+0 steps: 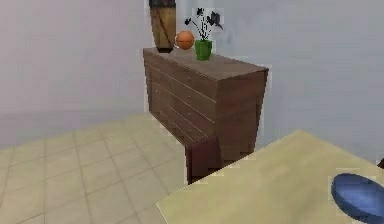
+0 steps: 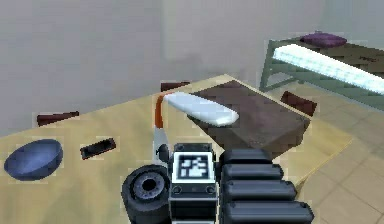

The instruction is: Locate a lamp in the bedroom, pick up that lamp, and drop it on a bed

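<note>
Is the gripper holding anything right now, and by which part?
Cannot tell: the gripper shows against the lamp at its orange stem, and the lamp stands on the table.

Wooden dresser [image 1: 205, 105] against the far wall. On top, an orange ball [image 1: 185, 40] just left of a plant [image 1: 204, 45] in a green pot. Pale table [image 1: 270, 185], near right, with a blue bowl [image 1: 360, 195], a small dark flat object [image 2: 97, 148] and a brown block [image 2: 262, 118]. Dark chair back [image 2: 58, 118] at the table's far edge.
</note>
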Controlling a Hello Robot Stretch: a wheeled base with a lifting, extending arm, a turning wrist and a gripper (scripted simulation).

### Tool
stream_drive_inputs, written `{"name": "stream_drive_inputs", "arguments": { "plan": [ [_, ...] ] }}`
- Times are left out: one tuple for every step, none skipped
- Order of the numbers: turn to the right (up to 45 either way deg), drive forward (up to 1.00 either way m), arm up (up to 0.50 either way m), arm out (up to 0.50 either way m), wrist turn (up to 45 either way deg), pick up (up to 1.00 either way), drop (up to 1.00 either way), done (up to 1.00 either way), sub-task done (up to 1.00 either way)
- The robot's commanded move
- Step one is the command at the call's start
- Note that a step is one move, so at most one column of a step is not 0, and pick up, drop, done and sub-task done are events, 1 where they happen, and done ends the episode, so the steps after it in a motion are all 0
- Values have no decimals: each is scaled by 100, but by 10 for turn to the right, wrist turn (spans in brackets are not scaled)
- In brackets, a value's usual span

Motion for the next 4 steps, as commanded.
{"name": "stream_drive_inputs", "arguments": {
  "plan": [
    [0,0,0,0,150,0,0,0,0],
    [450,0,0,0,0,0,0,0,0],
    [450,0,0,0,0,0,0,0,0],
    [450,0,0,0,0,0,0,0,0]
  ]
}}
